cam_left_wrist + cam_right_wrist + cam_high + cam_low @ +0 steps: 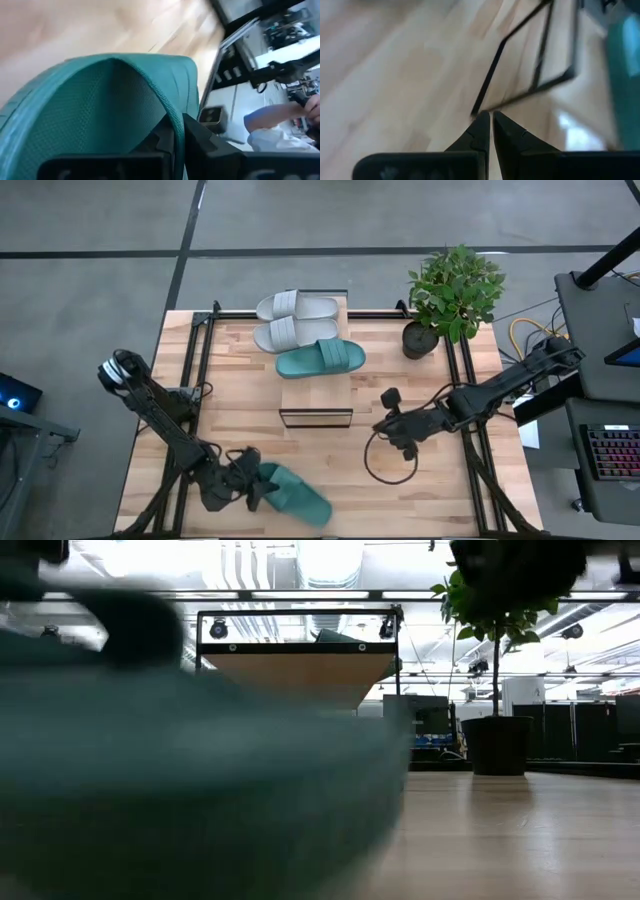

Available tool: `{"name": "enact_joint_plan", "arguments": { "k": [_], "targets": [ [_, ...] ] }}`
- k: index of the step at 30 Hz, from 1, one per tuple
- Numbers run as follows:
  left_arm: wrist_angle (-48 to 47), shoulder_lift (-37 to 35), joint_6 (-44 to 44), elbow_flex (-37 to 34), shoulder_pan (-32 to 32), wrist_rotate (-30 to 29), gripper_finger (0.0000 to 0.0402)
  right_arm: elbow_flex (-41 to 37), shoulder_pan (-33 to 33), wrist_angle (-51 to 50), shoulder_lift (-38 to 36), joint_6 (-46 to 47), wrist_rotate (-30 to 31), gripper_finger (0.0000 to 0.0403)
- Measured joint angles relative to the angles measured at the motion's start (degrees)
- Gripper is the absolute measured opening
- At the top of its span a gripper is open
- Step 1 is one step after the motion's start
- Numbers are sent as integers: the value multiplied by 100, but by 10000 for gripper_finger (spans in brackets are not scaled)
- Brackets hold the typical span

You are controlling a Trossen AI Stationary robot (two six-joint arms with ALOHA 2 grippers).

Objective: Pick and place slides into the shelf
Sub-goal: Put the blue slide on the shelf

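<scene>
A teal slide [298, 494] lies near the table's near edge, left of centre, with my left gripper [258, 486] shut on its strap. In the low view it is a blurred teal mass [180, 770]. The shelf [316, 395] runs down the table's middle. On its plank top rest two pale slides [296, 306], [294, 333] and a second teal slide [320, 358], soles down. My right gripper [397, 430] hangs shut and empty, right of the shelf's near end; in its wrist view its fingertips [487, 119] hover over bare wood. My left gripper pinches the edge of the teal slide's wide strap [169, 111] between its two fingers, one finger under the arch of the strap and the other finger [200, 134] outside it. It comes from the table's left, slanting down. Whether the sole is clear of the table does not show.
A potted plant [452, 292] stands at the far right corner. A black cable loop [388, 465] lies below my right gripper. Dark frame rails [196, 360] run along both table sides. A person's sleeve [270, 125] shows beyond the table.
</scene>
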Motion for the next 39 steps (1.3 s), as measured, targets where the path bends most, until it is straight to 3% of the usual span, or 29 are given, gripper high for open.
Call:
{"name": "enact_joint_plan", "arguments": {
  "k": [7,18,25,29,33,39],
  "targets": [
    [-56,-507,1738,256,0,-814,1,864,2,-47,1,82,-1,13],
    [115,-996,4800,268,9,-2487,0,1618,593,-47,5,-2029,-3,13],
    [1117,-1102,6934,268,11,-2932,0,1934,737,-6,7,-757,-5,21],
    [2121,-1052,8421,266,11,-3032,0,1859,737,3,4,-546,-433,55],
    [2618,-1025,9256,268,11,-3030,0,1654,739,-16,11,-498,-777,107],
    [2689,-1032,9827,268,115,-3031,0,1557,665,738,9,-404,22,187]
  ]
}}
